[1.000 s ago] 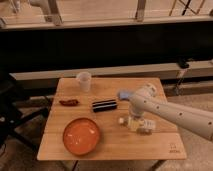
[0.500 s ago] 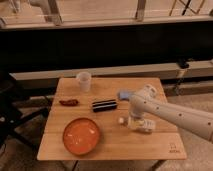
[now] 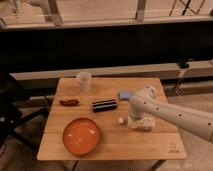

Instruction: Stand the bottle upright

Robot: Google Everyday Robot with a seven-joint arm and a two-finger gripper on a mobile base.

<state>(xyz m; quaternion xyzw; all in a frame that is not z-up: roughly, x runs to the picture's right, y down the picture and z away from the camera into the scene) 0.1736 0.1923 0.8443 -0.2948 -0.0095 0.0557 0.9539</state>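
The bottle (image 3: 131,121) lies on its side on the wooden table (image 3: 110,147), right of centre, with its white cap (image 3: 121,120) pointing left. Its clear body with the pale label is mostly covered by my gripper. My gripper (image 3: 137,120) comes in from the right on the white arm (image 3: 170,114) and sits down over the bottle's body, at table height. I cannot tell whether the bottle is held.
A translucent white cup (image 3: 84,80) stands at the back left. A black bar (image 3: 104,105) lies mid-table, with a red item (image 3: 68,102) to its left. An orange plate (image 3: 81,135) sits front left. A small blue object (image 3: 124,94) lies behind the arm.
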